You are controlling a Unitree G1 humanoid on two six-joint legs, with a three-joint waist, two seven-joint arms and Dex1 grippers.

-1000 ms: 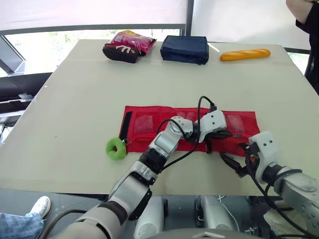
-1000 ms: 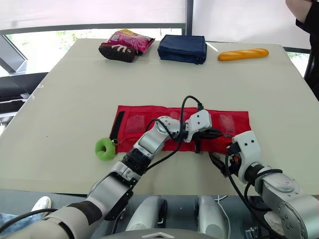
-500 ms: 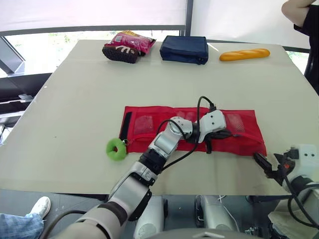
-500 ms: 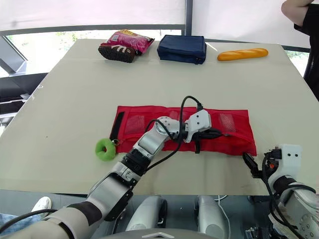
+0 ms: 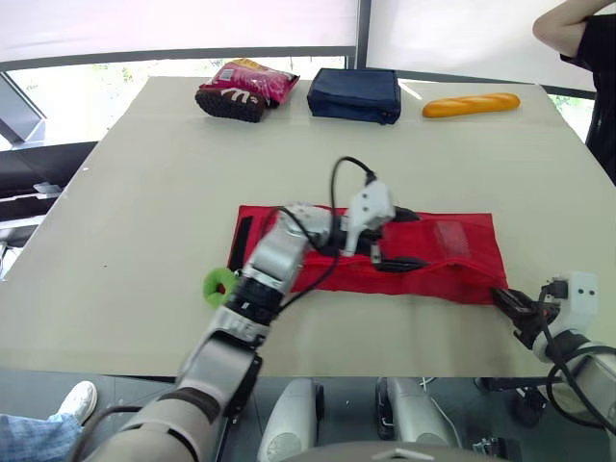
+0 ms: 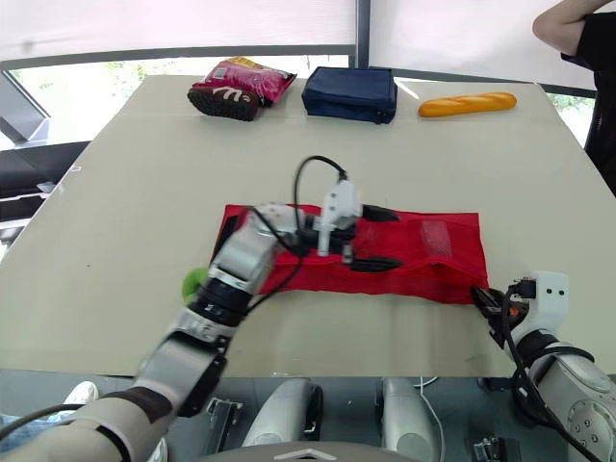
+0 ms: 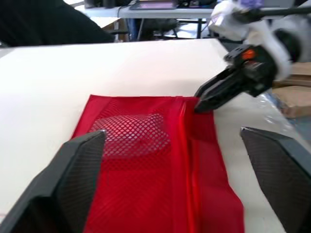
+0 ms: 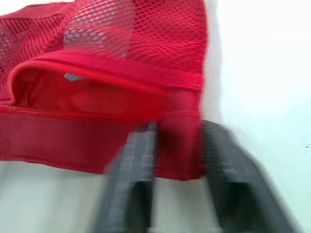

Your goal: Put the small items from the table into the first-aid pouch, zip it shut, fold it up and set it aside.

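The table (image 5: 144,192) is a plain beige top. My red first-aid pouch (image 5: 452,255) lies unfolded flat on it, towards my edge. Beyond the pouch, along the far edge, sit a pink snack bag (image 5: 245,89), a navy zip case (image 5: 355,94) and a toy baguette (image 5: 471,104). Behind those runs a window with white blinds (image 5: 173,19). Past the pouch's far right, a person's bent arm (image 5: 573,34) in a dark sleeve shows. Just off the pouch's left end is a green ring (image 5: 214,285), partly behind my left forearm.

My left gripper (image 5: 409,238) is over the middle of the pouch, its fingers spread wide with nothing between them. My right gripper (image 5: 507,304) is at the pouch's near right corner, pinching that corner.

The left wrist view adds what the head views miss: a mesh pocket (image 7: 131,133) with something pale under it, the zip line running beside it, my right gripper's tip touching the pouch's corner, and a desk (image 7: 160,6) with furniture legs under it across the room.

The right wrist view shows the red corner filling the narrow gap between my two fingers (image 8: 138,150). Above them a pocket mouth (image 8: 87,73) gapes open. A small bluish scrap sits inside it; I cannot tell what it is.
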